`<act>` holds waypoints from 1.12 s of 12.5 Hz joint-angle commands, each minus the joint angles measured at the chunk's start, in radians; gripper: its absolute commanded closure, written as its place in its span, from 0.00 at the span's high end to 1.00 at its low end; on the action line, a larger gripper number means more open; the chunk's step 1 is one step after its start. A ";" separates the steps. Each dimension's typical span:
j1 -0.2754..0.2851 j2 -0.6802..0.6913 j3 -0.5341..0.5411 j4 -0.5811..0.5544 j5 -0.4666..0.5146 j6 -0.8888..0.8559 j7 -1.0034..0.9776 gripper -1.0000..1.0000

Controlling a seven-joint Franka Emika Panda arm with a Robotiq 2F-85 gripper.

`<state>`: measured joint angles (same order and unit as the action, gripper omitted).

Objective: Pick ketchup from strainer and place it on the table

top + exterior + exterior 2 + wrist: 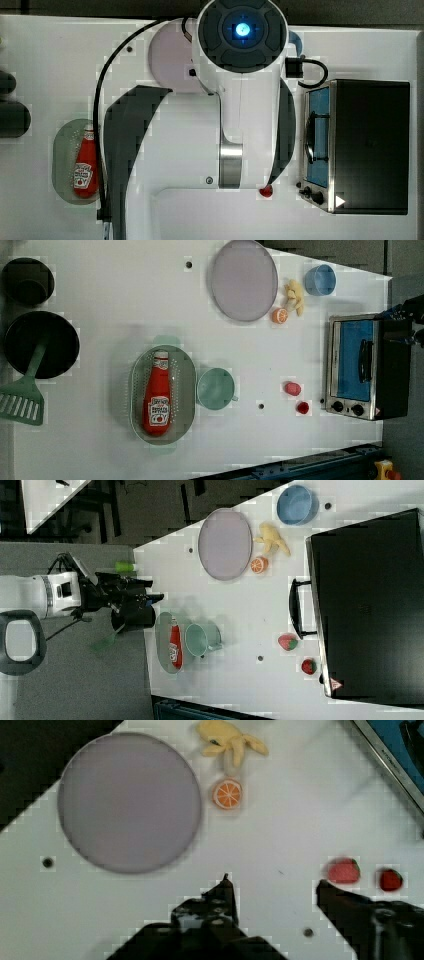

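The ketchup (157, 394) lies flat inside the strainer (186, 390), its white cap toward the left view's top and its label facing up; it takes up most of the strainer's length. The strainer sits on the desk (125, 305), and a teal-green cup (215, 388) stands just beside it on the left view's right, seemingly touching its rim, though the contact is hard to judge. On the left view's left are two dark round pans (41, 343) and a green spatula (22, 395) lying partly over the larger one. Toward the left view's top rests a lilac-grey plate (243, 280), with an orange slice (279, 315), a yellow banana-like toy (295, 297) and a blue bowl (320, 279) near its right. Two small red strawberries (293, 388) lie near a toaster oven (362, 367) on the left view's right.

The gripper (274, 887) hangs high above the desk, well apart from the ketchup, its jaws spread partway and holding nothing. In the wrist view it looks down on the plate, the orange slice and the strawberries.
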<state>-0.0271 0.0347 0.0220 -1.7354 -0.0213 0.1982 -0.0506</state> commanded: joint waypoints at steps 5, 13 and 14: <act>-0.066 -0.091 0.174 -0.003 0.041 -0.117 0.011 1.00; -0.008 0.026 0.562 -0.006 0.039 -0.069 0.017 1.00; -0.002 0.051 0.606 -0.014 0.038 -0.061 0.018 1.00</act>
<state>-0.0508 0.0944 0.6372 -1.7451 0.0105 0.1414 -0.0507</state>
